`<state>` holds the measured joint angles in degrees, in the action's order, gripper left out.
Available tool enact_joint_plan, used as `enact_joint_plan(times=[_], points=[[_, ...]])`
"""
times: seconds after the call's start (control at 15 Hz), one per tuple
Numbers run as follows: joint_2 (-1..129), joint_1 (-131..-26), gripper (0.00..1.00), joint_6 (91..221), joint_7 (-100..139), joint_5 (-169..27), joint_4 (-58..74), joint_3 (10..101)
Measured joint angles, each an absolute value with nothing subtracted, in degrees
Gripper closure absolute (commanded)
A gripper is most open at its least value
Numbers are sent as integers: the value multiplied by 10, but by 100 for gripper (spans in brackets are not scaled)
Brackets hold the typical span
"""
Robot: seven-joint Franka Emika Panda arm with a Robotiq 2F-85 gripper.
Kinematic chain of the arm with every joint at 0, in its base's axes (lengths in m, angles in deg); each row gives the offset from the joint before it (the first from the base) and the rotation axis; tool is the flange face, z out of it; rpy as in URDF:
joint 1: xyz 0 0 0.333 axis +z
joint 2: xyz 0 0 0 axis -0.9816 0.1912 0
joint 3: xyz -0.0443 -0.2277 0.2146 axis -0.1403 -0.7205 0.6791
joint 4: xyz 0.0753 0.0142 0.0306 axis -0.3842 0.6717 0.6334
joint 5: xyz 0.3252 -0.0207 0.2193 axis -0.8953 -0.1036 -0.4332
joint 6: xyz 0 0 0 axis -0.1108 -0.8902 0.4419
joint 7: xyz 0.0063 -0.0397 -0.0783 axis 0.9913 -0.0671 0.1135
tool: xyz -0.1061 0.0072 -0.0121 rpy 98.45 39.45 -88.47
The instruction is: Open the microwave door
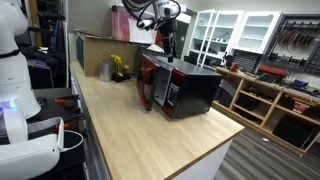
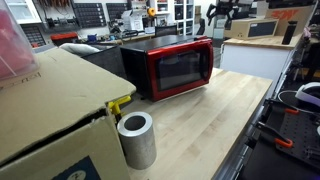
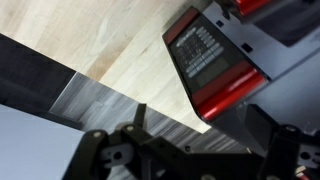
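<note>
The tool [image 1: 166, 48] hangs just above the microwave [image 1: 185, 88], apart from its black top; in the wrist view its two dark finger assemblies sit wide apart at the lower edge with nothing between them, so it reads as open and empty. Below and ahead of the tool in that view lies the control strip [image 3: 208, 55]: a black panel in a glossy red surround, printed with rows of small white markings too fine to read. No brand name can be made out. The microwave door [image 2: 178, 70] is glossy red with a dark window; it stands away from the casing, open. The microwave stands on a pale wooden tabletop [image 1: 140, 130]. Well apart from the tool, past the far end of the microwave, are a brown cardboard box [image 2: 50, 110] and an upright grey cylinder [image 2: 137, 140].
</note>
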<state>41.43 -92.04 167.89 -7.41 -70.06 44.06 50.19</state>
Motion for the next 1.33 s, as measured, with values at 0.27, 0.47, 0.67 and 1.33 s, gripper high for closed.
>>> enact_joint_plan(times=[0.27,0.47,0.67,1.33], points=[[432,-919,0,1566,-129,-730,292,502],[480,-906,0,1501,-148,-747,190,508],[563,-889,0,1454,-149,-779,101,517],[689,-878,0,1230,-36,-874,0,540]])
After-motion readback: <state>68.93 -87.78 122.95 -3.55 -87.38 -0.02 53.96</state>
